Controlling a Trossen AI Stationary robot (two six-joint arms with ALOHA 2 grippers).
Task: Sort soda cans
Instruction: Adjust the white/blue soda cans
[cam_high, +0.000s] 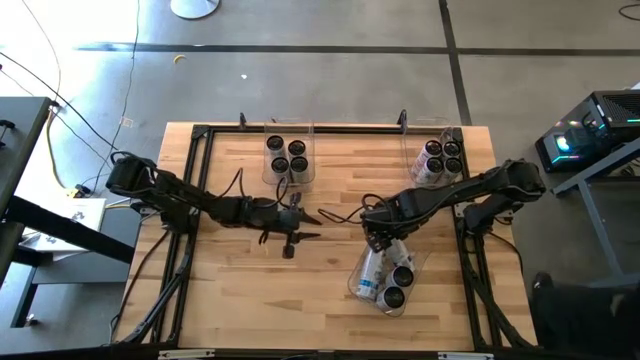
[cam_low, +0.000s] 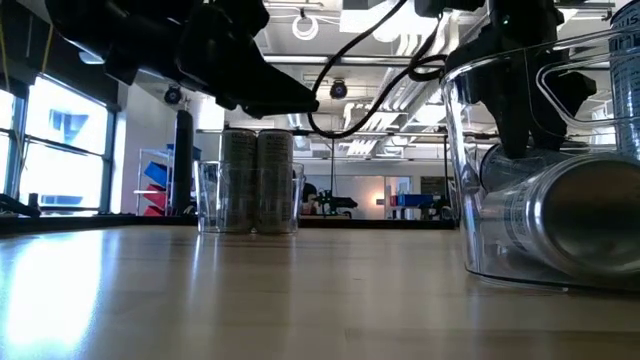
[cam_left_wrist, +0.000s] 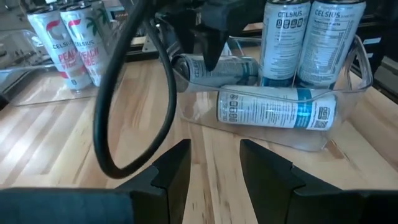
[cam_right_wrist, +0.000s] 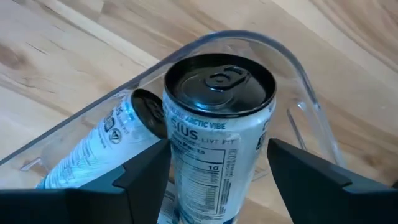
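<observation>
Lower right, clear plastic bin (cam_high: 362, 272) | right gripper (cam_right_wrist: 217, 163) fingers astride upright glossy cylindrical can (cam_right_wrist: 217, 124) | left gripper (cam_left_wrist: 214, 163) parted, empty

Upright can (cam_right_wrist: 217, 130) between right gripper's fingers: "ARCTIC VIBE" under the rim, part of "CELSIUS" ("SIUS"), then a nutrition panel w/ "10". Ahead of left gripper, two upright cans (cam_left_wrist: 314, 40) in clear bin (cam_left_wrist: 357, 74): "CELSIUS" near the top. Off to one side of it, two cans (cam_left_wrist: 74, 43): "CELSIUS", red "PEACH" below. Lying can (cam_left_wrist: 277, 109): small print + QR code, unreadable.
</observation>
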